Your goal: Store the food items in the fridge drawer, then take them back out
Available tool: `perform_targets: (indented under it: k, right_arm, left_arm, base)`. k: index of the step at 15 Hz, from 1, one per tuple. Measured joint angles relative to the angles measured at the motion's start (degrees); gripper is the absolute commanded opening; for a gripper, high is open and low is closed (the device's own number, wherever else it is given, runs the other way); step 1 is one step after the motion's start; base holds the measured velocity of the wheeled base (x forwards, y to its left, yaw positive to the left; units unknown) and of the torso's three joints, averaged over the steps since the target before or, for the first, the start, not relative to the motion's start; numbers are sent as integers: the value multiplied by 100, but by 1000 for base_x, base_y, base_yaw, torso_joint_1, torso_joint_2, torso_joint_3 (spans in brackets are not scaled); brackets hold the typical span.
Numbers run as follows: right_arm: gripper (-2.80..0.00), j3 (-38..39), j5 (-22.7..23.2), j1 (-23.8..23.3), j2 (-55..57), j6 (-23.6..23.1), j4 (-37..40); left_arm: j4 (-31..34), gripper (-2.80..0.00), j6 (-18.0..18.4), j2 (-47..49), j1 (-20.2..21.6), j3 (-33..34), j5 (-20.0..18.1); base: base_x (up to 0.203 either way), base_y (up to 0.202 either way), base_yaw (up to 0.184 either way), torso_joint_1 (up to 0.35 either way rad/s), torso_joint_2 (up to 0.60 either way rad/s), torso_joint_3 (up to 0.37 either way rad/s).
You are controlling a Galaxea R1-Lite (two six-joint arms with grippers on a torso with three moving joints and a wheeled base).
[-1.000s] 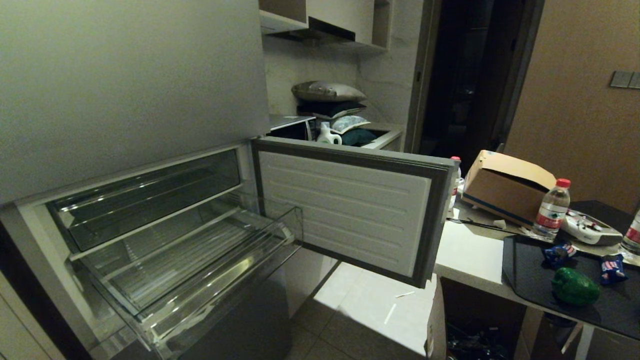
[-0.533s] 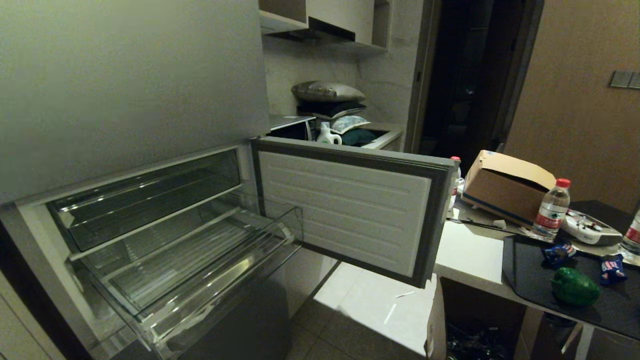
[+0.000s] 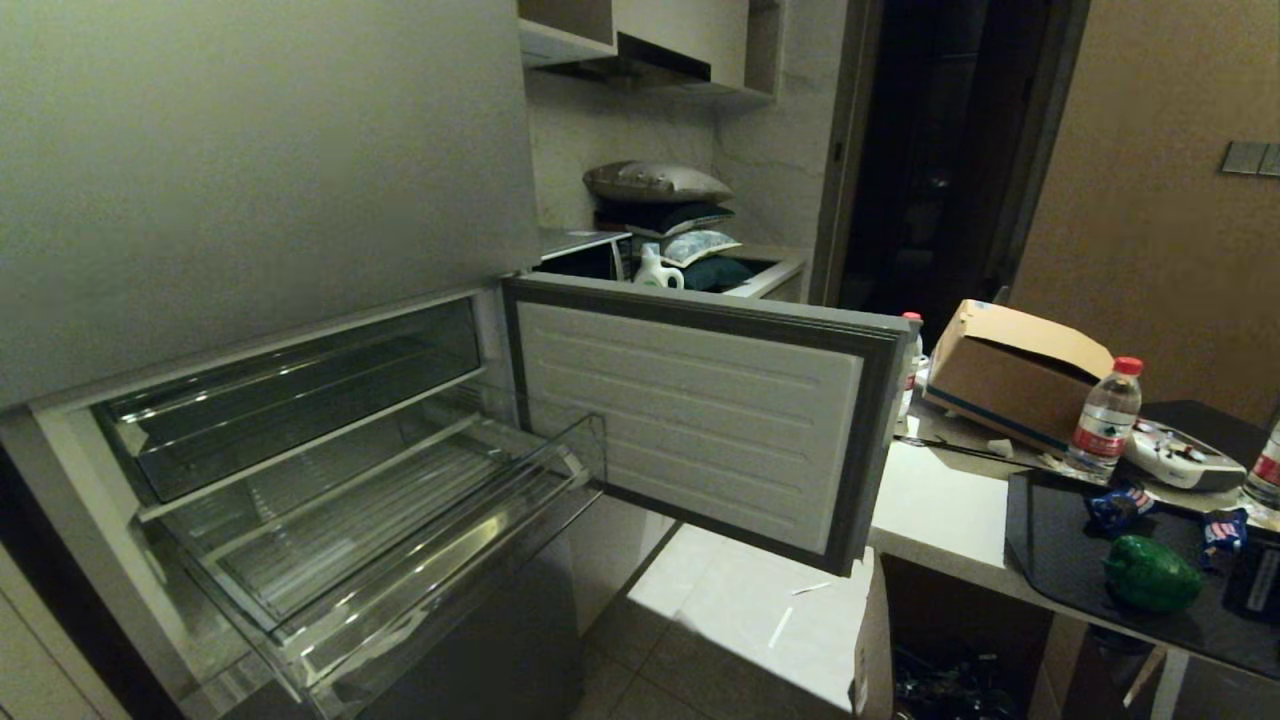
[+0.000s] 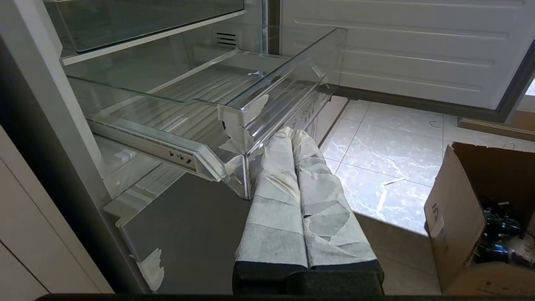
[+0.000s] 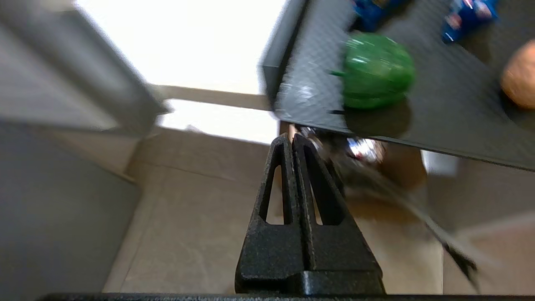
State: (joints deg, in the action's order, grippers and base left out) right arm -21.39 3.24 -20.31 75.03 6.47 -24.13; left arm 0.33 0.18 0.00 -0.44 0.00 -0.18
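- Far left: wide clear plastic fridge drawer with ribbed floor (image 3: 400, 520), pulled out past the fridge front and holding nothing, presumably ready for loading from above.
- Just beside the drawer's front corner: left gripper (image 4: 292, 134), cloth-wrapped, jaws pressed together on nothing; apparently parked.
- Centre: white ribbed fridge door (image 3: 700, 410), swung wide, probably for clear access.
- Right: black mat (image 3: 1060, 555) on the white desk (image 3: 940, 510), carrying a glossy green bell pepper (image 3: 1150, 572), blue snack packets (image 3: 1118, 505) and a round orange-brown piece (image 5: 520, 79), cut off by the wrist view's edge.
- Right gripper (image 5: 291, 140), black, jaws closed and empty, below the mat's edge; wrist view smeared.
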Motion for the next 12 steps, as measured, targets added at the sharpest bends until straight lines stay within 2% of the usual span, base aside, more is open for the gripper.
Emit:
perform_targets:
  k: [1, 5, 12]
  right_arm:
    - [0, -146, 0, -152, 352, 2, -56]
    - [0, -699, -2, -488, 1457, -2, -103]
    - [0, -1657, -11, -573, 2813, -112, -67]
  left_arm:
    - [0, -280, 0, 0, 0, 0, 0]
    - [0, -280, 0, 0, 0, 0, 0]
    - [0, -280, 0, 0, 0, 0, 0]
  base:
    - [0, 0, 0, 0, 0, 0]
    - [0, 0, 0, 0, 0, 0]
    - [0, 0, 0, 0, 0, 0]
